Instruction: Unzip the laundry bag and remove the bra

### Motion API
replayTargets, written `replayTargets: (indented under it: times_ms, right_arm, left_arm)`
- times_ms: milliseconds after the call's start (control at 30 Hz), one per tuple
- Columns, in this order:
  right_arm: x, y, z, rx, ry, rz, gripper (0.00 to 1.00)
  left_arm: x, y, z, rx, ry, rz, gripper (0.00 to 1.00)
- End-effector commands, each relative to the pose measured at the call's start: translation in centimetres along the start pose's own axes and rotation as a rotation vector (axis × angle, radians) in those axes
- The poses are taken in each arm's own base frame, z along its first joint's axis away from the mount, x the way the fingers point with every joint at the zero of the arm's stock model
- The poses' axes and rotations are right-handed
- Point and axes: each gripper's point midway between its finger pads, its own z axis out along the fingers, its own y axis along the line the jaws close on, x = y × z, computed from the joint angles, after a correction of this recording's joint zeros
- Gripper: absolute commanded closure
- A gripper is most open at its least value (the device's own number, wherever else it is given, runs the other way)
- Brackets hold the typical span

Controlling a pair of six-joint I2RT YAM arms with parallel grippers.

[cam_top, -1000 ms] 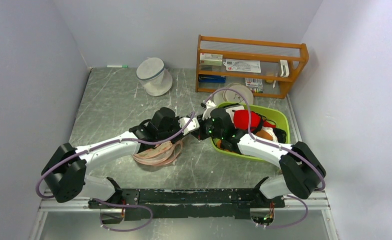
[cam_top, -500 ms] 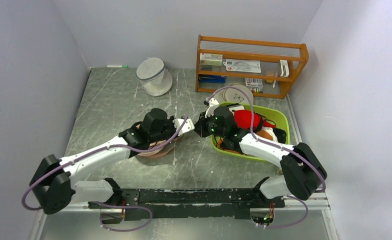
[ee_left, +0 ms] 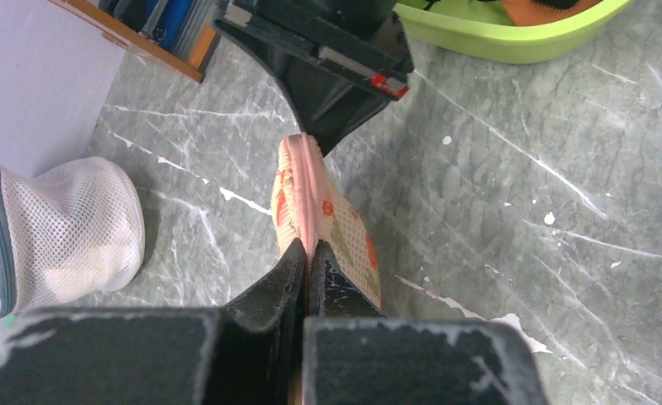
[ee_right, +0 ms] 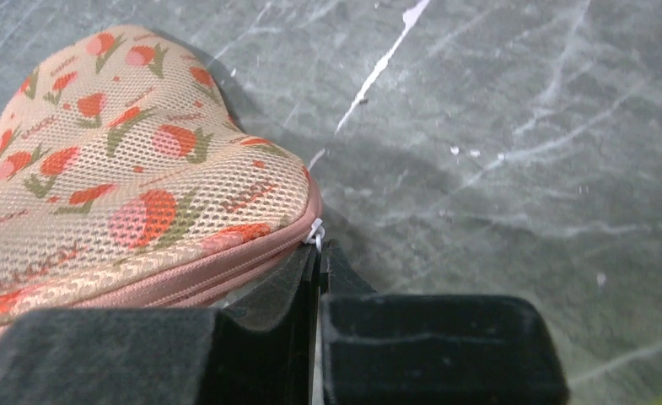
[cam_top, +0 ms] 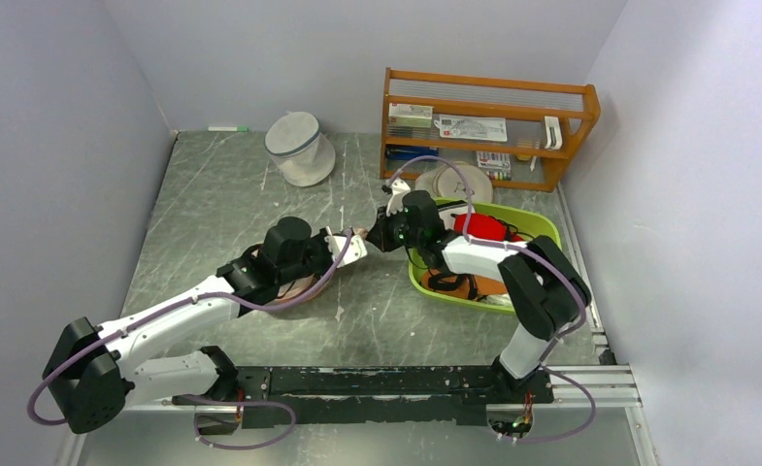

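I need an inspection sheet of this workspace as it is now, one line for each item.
Surface: grey table, scratched, white flecks.
Job's things: laundry bag stretched between both hands, zip looks closed; bra nothing seen.
Clutter: white mesh bag, green tub with garments, wooden rack.
Hands: left hand shut on bag's edge; right hand shut on zip pull.
Cables: purple cables loop along both arms.
Surroundings: plain walls.

**Head Count on the Desk**

One grey marbled desk carries one peach strawberry-print mesh zip pouch, one white cylindrical mesh bag, one lime-green plastic basin, one orange wooden shelf rack and two white round plates. One red garment shows in the basin. Two black tools: left tool, right tool.
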Motion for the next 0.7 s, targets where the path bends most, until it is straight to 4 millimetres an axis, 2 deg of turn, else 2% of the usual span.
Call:
replayTargets:
  times_ms: [0, 100, 133, 167, 267, 300, 367, 433, 467, 500, 533, 667]
  right_arm:
    - [-1.3, -1.7, 1.6, 0.045, -0.046, 0.005, 1.0]
    - [-1.3, -1.5, 1.6, 0.046, -0.036, 0.035, 1.0]
    - [-1.3, -1.4, 1.2, 0.047, -0.033, 0.038, 1.0]
    - [-1.2, -1.3, 0.7, 0.052, -0.033, 0.043, 0.97]
    - [-0.3, -1.0, -1.1, 0.06, -0.021, 0.065, 0.85]
    - [-0.1, -0.7, -1.7, 0.06, -0.015, 0.07, 0.81]
    - [1.1, -0.4, -2.9, 0.067, 0.02, 0.075, 0.73]
    - [1.7, -0.2, -4.1, 0.072, 0.032, 0.064, 0.64]
    - [2.1, -0.2, -4.8, 0.081, 0.042, 0.058, 0.61]
    - [2.2, -0.2, -5.3, 0.09, 0.044, 0.049, 0.57]
    - [2.2, -0.1, -5.9, 0.094, 0.043, 0.038, 0.53]
    - [1.7, 1.4, -6.9, 0.07, 0.028, -0.043, 0.36]
  left_arm:
    - [-2.7, 1.1, -0.3, -0.028, -0.1, 0.009, 0.93]
    - [-2.5, 0.5, 0.4, 0.007, -0.089, -0.005, 0.91]
    - [-2.5, 0.3, 0.6, 0.019, -0.084, -0.011, 0.85]
    - [-2.6, 0.3, 0.8, 0.028, -0.08, -0.017, 0.75]
    - [-2.7, 0.1, 0.9, 0.043, -0.071, -0.05, 0.44]
    - [-2.9, 0.1, 0.8, 0.043, -0.081, -0.061, 0.37]
    - [-3.8, 0.4, 0.4, 0.043, -0.128, -0.082, 0.28]
    - [-4.6, 0.9, 0.0, 0.048, -0.174, -0.116, 0.24]
    - [-4.8, 1.9, -0.3, 0.035, -0.189, -0.142, 0.22]
    - [-4.9, 2.6, -0.4, 0.029, -0.203, -0.166, 0.14]
    - [-5.0, 3.7, -0.6, 0.009, -0.215, -0.198, 0.1]
    - [-4.3, 8.8, -1.1, -0.107, -0.238, -0.346, 0.06]
